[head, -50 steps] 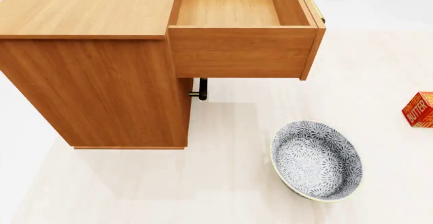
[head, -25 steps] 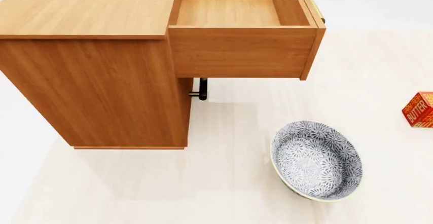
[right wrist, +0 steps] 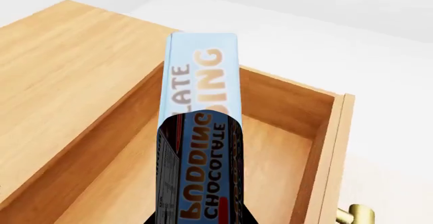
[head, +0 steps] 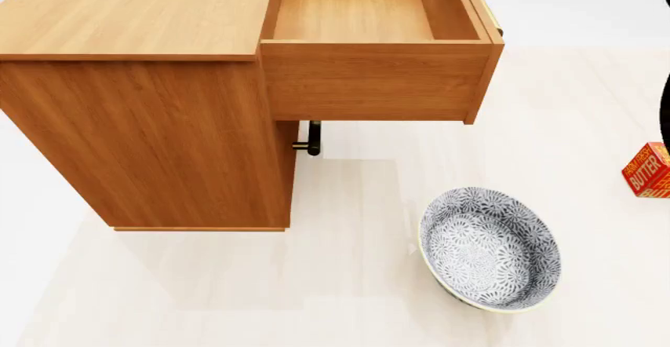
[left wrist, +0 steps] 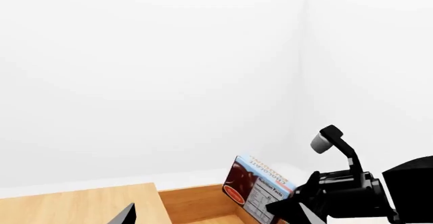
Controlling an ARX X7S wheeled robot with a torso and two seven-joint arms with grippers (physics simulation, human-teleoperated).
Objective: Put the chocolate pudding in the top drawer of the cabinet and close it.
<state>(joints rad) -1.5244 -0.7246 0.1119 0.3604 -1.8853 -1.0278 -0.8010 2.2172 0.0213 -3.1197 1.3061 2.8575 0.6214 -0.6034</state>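
The chocolate pudding (right wrist: 200, 133), a thin blue and dark red-brown box, stands on end in my right gripper (right wrist: 200, 220), which is shut on its lower end. It hangs above the open top drawer (right wrist: 271, 158) of the orange-brown cabinet (head: 136, 127). In the left wrist view the pudding (left wrist: 260, 191) shows over the drawer's far wall, with the black right gripper (left wrist: 308, 201) partly in front of it. My left gripper (left wrist: 220, 219) is open, its two dark fingertips wide apart and nothing between them. The head view shows the drawer (head: 372, 80) pulled out with its floor bare; the pudding is outside that view.
A grey patterned bowl (head: 489, 249) sits on the pale floor in front of the cabinet. An orange-red butter box (head: 649, 170) lies at the right edge. A lower drawer's handle (head: 312, 139) sticks out beneath the open drawer. A dark arm part (head: 664, 119) crosses the right edge.
In the head view a dark arm part left the top right corner; now a dark tip shows over the drawer's far end and a dark shape at the right edge.
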